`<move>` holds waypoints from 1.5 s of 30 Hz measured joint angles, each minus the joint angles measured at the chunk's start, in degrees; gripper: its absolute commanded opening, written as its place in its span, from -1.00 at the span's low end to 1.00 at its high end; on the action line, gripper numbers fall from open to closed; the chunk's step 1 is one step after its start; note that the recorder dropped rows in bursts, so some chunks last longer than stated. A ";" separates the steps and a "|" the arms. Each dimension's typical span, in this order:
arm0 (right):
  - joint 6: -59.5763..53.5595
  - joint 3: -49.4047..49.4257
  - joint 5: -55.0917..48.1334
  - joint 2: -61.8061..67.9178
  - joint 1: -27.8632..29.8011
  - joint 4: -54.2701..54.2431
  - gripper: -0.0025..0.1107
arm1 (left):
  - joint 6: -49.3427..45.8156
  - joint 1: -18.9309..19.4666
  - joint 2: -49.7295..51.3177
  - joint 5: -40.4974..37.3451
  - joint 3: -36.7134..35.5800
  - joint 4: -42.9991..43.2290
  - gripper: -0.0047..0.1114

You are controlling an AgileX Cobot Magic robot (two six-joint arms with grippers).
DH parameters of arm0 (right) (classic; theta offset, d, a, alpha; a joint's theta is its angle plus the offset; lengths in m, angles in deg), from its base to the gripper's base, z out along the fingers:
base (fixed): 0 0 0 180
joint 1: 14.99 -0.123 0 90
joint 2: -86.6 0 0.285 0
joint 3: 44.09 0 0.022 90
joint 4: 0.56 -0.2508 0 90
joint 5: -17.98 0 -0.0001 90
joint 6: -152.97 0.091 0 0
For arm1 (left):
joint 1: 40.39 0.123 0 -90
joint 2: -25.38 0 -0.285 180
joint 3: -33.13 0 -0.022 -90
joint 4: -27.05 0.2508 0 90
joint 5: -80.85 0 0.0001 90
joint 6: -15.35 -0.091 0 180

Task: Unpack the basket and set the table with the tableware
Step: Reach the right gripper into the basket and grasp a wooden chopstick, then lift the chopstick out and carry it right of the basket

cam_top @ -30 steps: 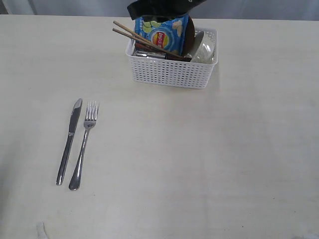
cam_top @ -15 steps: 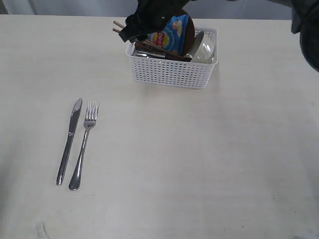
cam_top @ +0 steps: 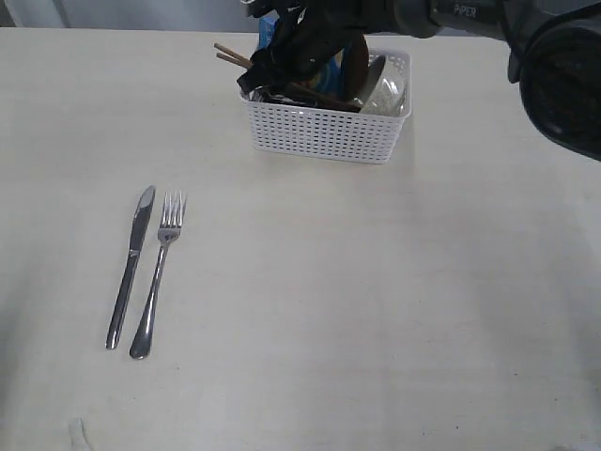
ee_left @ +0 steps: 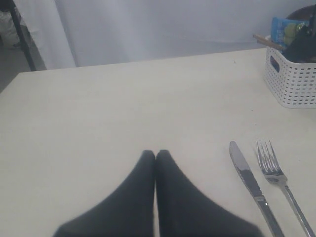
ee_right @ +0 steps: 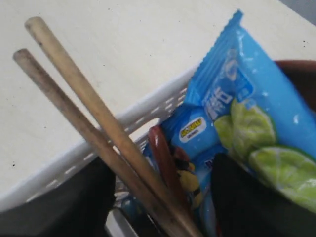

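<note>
Holds the right gripper (ee_right: 163,190) at the top of the basket (cam_top: 324,136), jaws part open. Straddles the two chopsticks (ee_right: 98,116), one dark finger on either side, pinching nothing. Meets the blue chip bag (ee_right: 232,103) just past the fingers, upright in the basket, with the white bowl (cam_top: 385,92) further along. Sets the left gripper (ee_left: 155,159) well above the table (cam_top: 376,282), fingers pressed together, with the knife (ee_left: 249,180) nearest it, the fork (ee_left: 276,173) just beyond and the basket well apart.
</note>
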 measured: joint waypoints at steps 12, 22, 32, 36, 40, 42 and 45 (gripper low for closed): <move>-1.07 -1.04 2.03 2.74 0.29 -0.42 -0.90 | 0.00 0.00 0.00 0.00 0.00 0.00 -0.92; -1.48 -0.82 -0.06 0.45 0.49 1.01 -0.96 | 0.00 0.00 0.00 0.00 0.00 0.00 -0.92; -0.37 -0.56 -3.66 -7.22 0.75 0.04 -0.96 | 0.00 0.00 0.00 0.00 0.00 0.00 -0.92; -0.24 -0.56 -5.03 -8.59 0.75 -0.20 -0.96 | 0.00 0.00 0.00 0.00 0.00 0.00 -0.92; -0.12 -0.56 -6.10 -9.84 0.75 -1.51 -0.96 | 0.00 0.00 0.00 0.00 0.00 0.00 -0.92; -0.12 -0.56 -6.22 -10.66 0.75 -1.76 -0.96 | 0.00 0.00 0.00 0.00 0.00 0.00 -0.92; -0.12 -0.56 -6.47 -12.30 0.75 -1.89 -0.96 | 0.00 0.00 0.00 0.00 0.00 0.00 -0.92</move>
